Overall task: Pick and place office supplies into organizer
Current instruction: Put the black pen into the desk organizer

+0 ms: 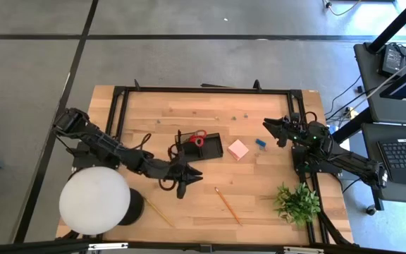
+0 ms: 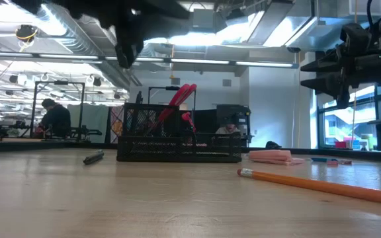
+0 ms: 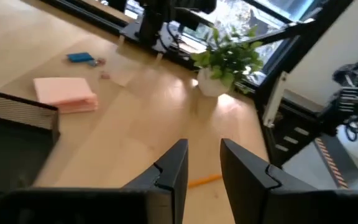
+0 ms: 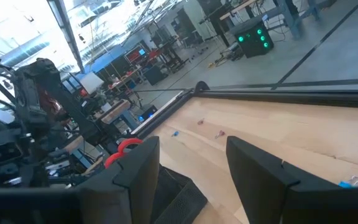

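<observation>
The left jaws (image 1: 187, 185) hang open above the table with nothing in them. They are just near of the organizer (image 1: 212, 148), and in the left wrist view you can see bare wood through the gap. The right jaws (image 1: 272, 129) are open and empty too. They wait up in the air at the right side of the table (image 1: 259, 183), a little right of the blue piece (image 1: 261, 143).

One pencil (image 1: 227, 205) lies flat on the table, near and a bit right of the left jaws. I think it is light, stiff and thin. It could roll away, so the middle looks like the best place to pinch it. A second pencil (image 1: 158, 212) lies near the big white lamp (image 1: 94, 200).

The pink sticky notes (image 1: 238, 149) sit just right of the organizer. They are a soft paper block, so the sides look like the safe place to hold.

The black organizer has the red-handled scissors (image 1: 197, 138) in it, handles sticking up. I cannot tell if anything else is inside. A green plant (image 1: 297, 202) stands at the near right corner.
</observation>
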